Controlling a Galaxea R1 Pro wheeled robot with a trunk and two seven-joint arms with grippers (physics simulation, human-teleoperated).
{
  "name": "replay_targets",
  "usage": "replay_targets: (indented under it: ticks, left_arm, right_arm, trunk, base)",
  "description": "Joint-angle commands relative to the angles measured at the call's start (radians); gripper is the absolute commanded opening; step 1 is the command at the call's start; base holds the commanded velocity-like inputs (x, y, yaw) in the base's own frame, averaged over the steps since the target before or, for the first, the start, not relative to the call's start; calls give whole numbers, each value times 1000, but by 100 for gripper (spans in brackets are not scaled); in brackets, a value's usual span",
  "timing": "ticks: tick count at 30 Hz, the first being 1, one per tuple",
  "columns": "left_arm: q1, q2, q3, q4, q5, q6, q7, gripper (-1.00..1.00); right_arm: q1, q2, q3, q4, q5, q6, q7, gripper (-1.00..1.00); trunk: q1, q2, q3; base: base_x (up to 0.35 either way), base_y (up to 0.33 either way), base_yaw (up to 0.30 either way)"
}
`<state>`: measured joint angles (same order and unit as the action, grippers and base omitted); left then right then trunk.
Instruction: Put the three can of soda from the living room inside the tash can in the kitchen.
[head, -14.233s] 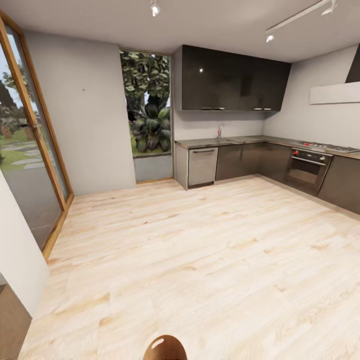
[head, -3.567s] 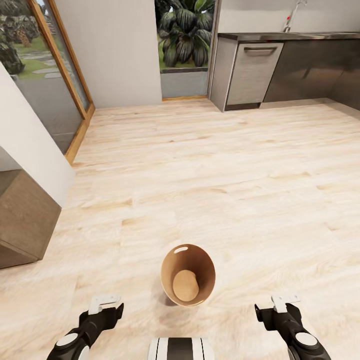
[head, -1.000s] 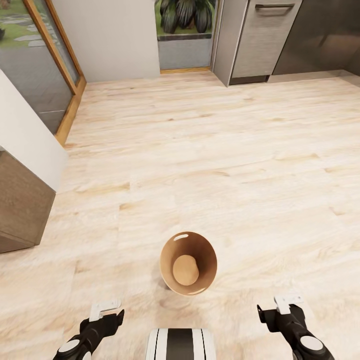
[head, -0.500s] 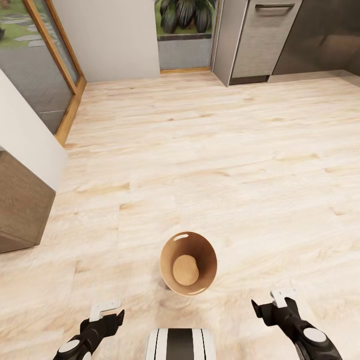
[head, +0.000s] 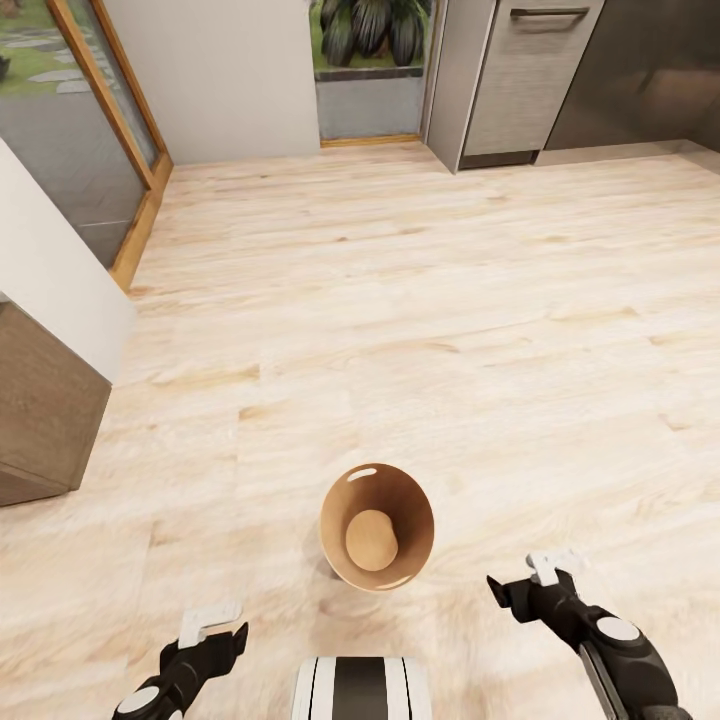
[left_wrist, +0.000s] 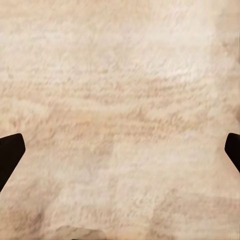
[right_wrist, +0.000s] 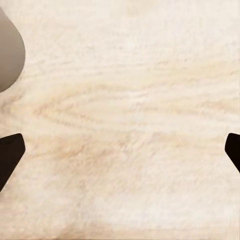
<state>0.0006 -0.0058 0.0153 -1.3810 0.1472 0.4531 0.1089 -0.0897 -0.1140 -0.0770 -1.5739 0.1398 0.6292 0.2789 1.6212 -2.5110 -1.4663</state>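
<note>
The tash can (head: 411, 515) stands upright on the pale wood kitchen floor just ahead of my trunk, its copper inside bare down to the bottom. My left gripper (head: 215, 626) hovers low to its left, open, over bare floor (left_wrist: 120, 155). To its right my right gripper (head: 522, 577) is open and holds nothing (right_wrist: 120, 152). The tash can's grey outer wall (right_wrist: 7, 55) shows at the edge of the right wrist view. The cans of soda are out of view.
A white wall corner with a brown cabinet (head: 45, 410) juts in at the left. Wood-framed glass doors (head: 90, 130) stand at the far left. A steel dishwasher (head: 525, 75) and dark cabinets (head: 650, 70) line the far right. Wide wood floor (head: 400, 300) lies ahead.
My right gripper has moved forward and inward, closer to the tash can. The left gripper has sunk slightly. The tash can and the camera have stayed put.
</note>
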Motion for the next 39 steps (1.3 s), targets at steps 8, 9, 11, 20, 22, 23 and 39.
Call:
replay_targets:
  ticks: [8, 9, 11, 20, 22, 23, 39]
  left_arm:
    - [0, 4, 0, 11, 0, -10, -1, 100]
    - [0, 4, 0, 11, 0, -10, -1, 100]
    - [0, 4, 0, 12, 0, -11, -1, 100]
    - [-1, 4, 0, 23, 0, -14, -2, 100]
    - [-1, 4, 0, 28, 0, -26, -2, 100]
    - [-1, 4, 0, 30, 0, -36, -2, 100]
    - [-1, 6, 0, 44, 2, -56, -3, 100]
  right_arm:
    - [-95, -5, -136, 0, -33, 110, 382, 100]
    - [-102, -7, -147, 0, -36, 120, 415, 100]
    - [-108, -9, -159, 0, -38, 130, 452, 100]
    - [-140, -12, -205, 0, -51, 167, 632, 100]
    - [-147, -12, -207, 0, -52, 177, 649, 100]
    - [-150, -12, -208, 0, -52, 180, 656, 100]
    - [-226, 51, -201, 1, -58, 188, 555, 100]
  trunk:
    - [0, 0, 0]
    - [0, 0, 0]
    - [0, 0, 0]
    - [0, 0, 0]
    - [0, 0, 0]
    - [0, 0, 0]
    - [0, 0, 0]
  base:
    - [0, 0, 0]
    - [0, 0, 0]
    - [0, 0, 0]
    - [0, 0, 0]
    - [0, 0, 0]
    - [0, 0, 0]
    - [0, 0, 0]
